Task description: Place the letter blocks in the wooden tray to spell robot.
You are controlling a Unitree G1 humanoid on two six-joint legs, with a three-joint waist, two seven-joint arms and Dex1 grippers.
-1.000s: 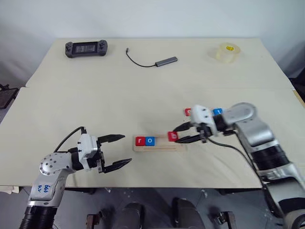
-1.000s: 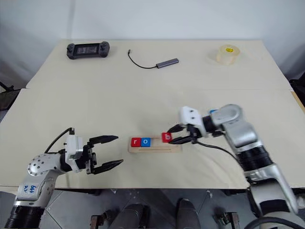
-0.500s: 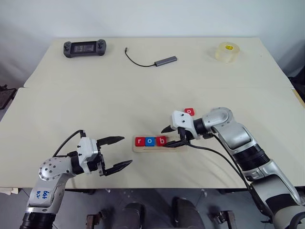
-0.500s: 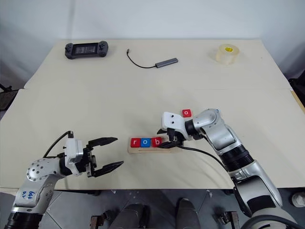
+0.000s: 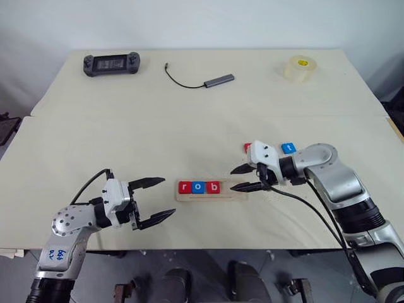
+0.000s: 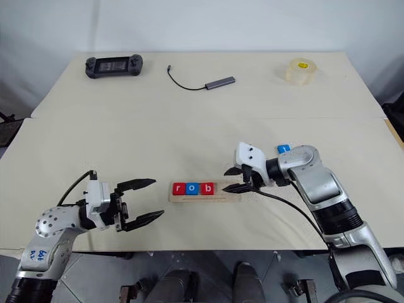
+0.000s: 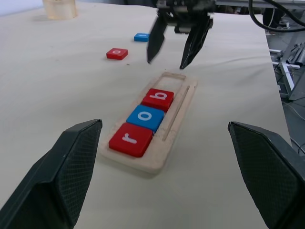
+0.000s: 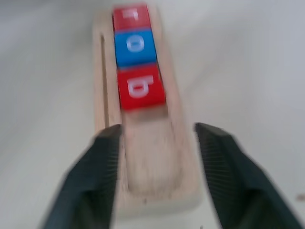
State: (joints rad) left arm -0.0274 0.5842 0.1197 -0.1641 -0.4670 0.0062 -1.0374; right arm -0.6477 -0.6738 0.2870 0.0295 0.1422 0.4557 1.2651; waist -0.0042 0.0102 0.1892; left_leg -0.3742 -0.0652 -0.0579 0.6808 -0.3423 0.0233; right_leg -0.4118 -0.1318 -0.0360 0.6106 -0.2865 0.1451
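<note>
Just ahead of the empty, parted right gripper (image 5: 245,178), red b tile (image 5: 214,187) newly seated in pale wooden tray (image 5: 235,195); o, t remain.

Far edge clutter on my table

I see a black game controller (image 5: 113,64) at the far left of the cream table (image 5: 126,132), a grey USB hub (image 5: 219,80) with its black cable (image 5: 180,74) curling toward the controller near the middle, and a roll of clear tape (image 5: 299,68) at the far right, all well apart.
</note>
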